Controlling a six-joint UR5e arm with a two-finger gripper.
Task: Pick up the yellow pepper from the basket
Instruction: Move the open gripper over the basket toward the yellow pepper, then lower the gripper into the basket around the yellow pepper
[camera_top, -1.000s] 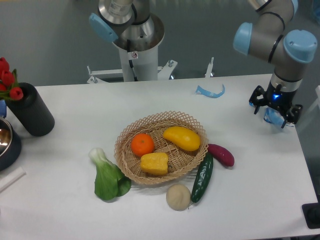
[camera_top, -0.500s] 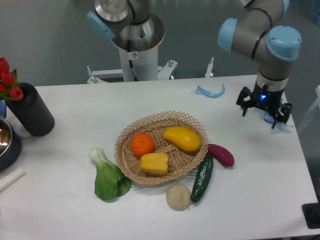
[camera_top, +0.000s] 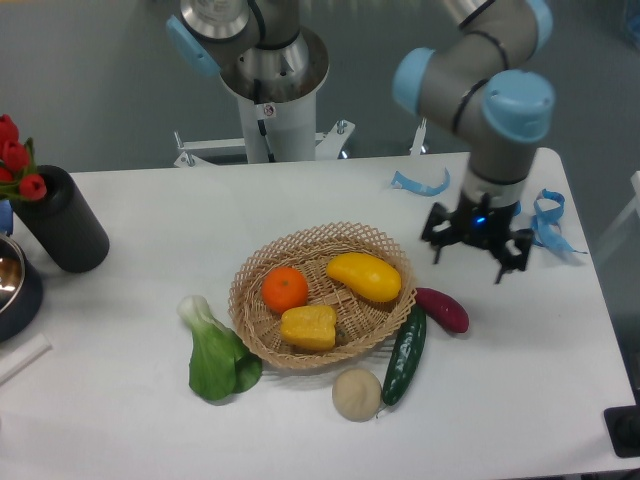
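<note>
Arm bent over counter (camera_top: 520, 340), gripper (camera_top: 475, 255) pointing down, jaws spread and empty, right of basket (camera_top: 322, 245), yellow pepper (camera_top: 309, 327) inside

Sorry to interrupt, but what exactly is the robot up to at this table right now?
The arm is going after the yellow pepper, which lies in the basket beside an orange and an oval yellow fruit. Nothing is picked up yet. The gripper hangs empty, jaws open, to the right of the basket, above the purple sweet potato.
</note>
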